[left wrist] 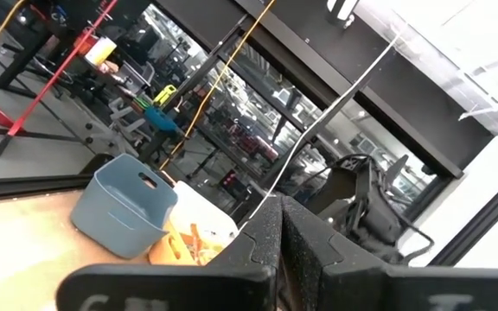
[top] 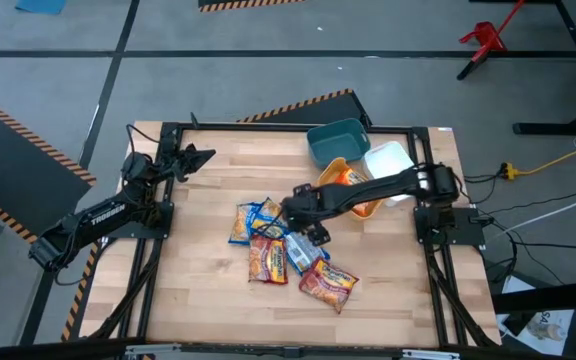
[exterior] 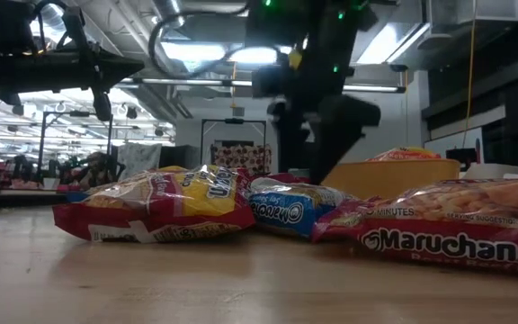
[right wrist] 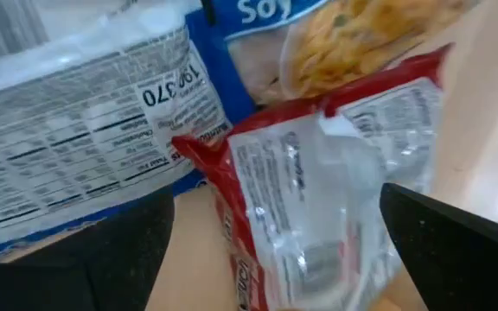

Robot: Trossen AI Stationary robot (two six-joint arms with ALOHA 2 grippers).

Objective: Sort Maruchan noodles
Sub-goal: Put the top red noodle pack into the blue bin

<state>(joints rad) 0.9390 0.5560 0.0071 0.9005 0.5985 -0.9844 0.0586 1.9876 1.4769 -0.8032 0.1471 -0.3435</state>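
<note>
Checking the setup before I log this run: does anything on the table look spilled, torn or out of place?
Nothing stands out. The noodle packets lie in a loose, overlapping pile mid-table, none visibly torn, and the bins sit upright.

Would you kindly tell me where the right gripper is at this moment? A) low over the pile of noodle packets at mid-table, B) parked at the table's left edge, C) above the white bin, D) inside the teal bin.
A: in the high view the right gripper reaches from the right to the pile of noodle packets, with a red packet between its open fingers.
</note>
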